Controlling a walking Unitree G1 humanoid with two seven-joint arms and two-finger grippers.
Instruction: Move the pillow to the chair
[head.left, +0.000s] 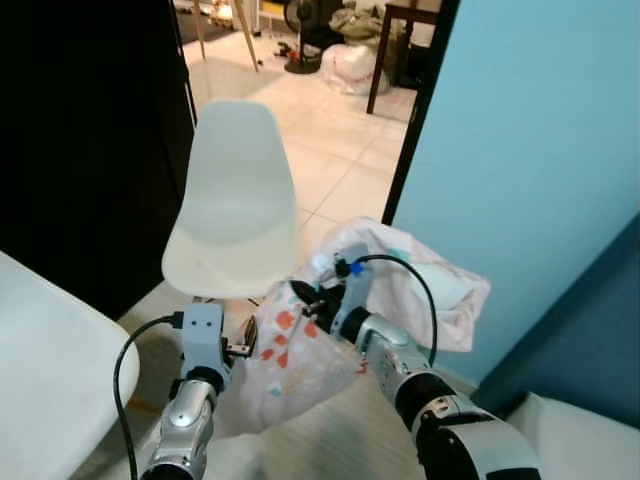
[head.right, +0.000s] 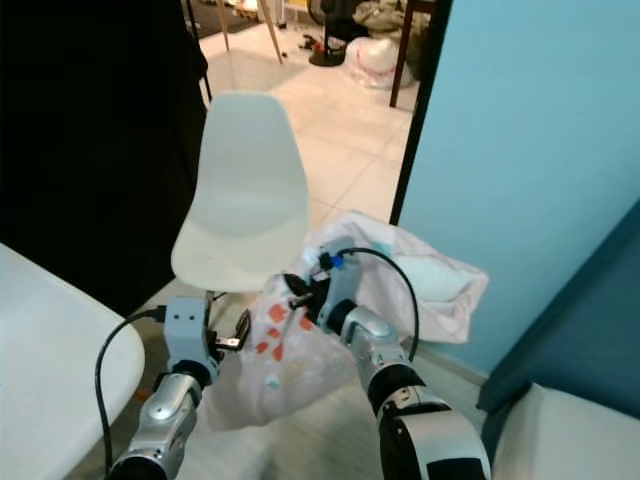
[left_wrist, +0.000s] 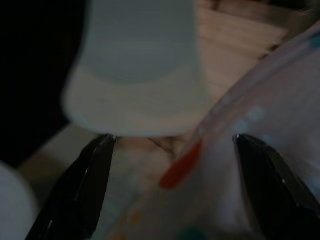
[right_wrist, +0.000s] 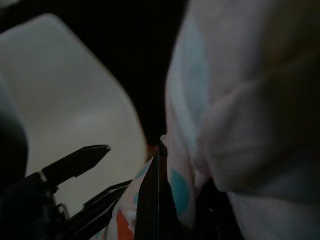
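White plastic chair (head.left: 232, 205) stands on the tiled floor (head.left: 335, 150). Below its seat edge, the left end effector (head.left: 243, 349) spreads wide around the pillow's lower corner. Right end effector (head.left: 303, 298) pinches the patterned pillow (head.left: 400, 285), held beside the chair's right edge.

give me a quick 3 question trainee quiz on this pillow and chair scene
1. True or false: the pillow already lies on the chair seat.
2. Which gripper grips the pillow's cloth: A left, B right?
3. Fill in: the left gripper has its fingers ____ around the pillow's edge.

Key: 1 false, it is held beside the seat. 2 B, the right gripper. 3 open.
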